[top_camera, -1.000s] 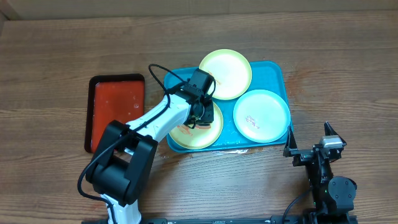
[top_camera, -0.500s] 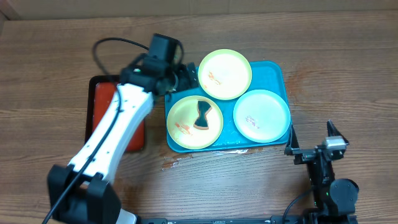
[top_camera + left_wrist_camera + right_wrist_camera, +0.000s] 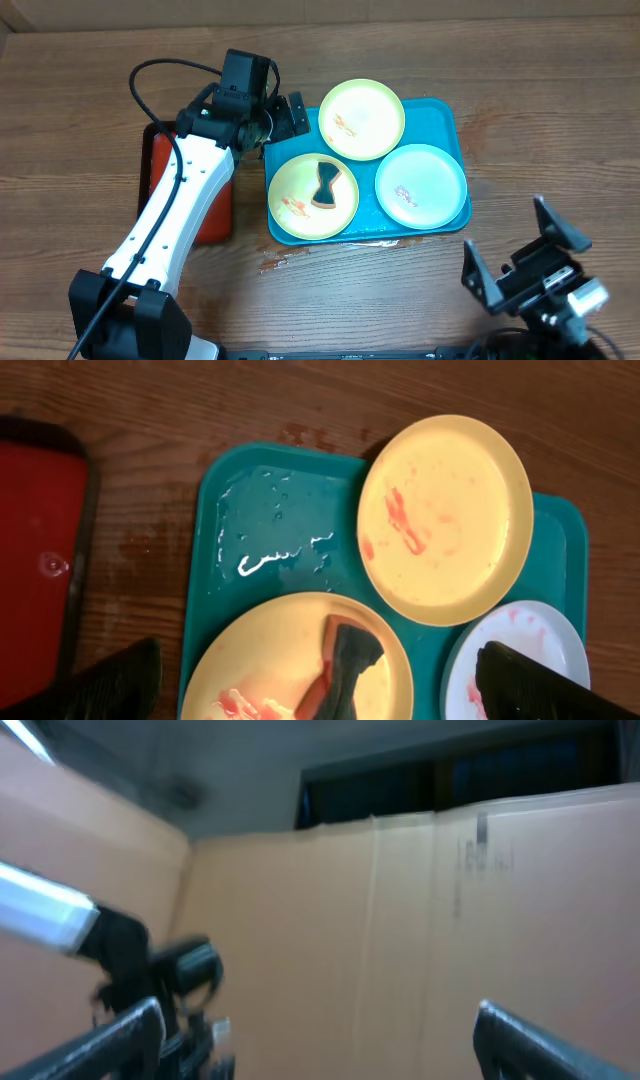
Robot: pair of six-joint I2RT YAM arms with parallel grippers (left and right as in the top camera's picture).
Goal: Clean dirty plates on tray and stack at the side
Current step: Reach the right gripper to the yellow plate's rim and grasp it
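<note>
Left claw (image 3: 275, 118) spread apart, empty; tray (image 3: 270, 520) and smeared plates (image 3: 445, 520) lie ahead. Right claw (image 3: 520, 255) apart, facing cardboard (image 3: 450, 920), writing too blurred to read.

The wooden table (image 3: 530, 80) carries the blue tray (image 3: 442, 116), with a red tray (image 3: 218, 210) just beside it.

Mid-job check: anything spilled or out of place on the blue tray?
Yes. A dark, twisted sponge or cloth lies loose on the near-left plate, with nothing gripping it. Liquid is splashed over the far-left corner of the tray, and a wet patch shows on the table by its near edge.
</note>
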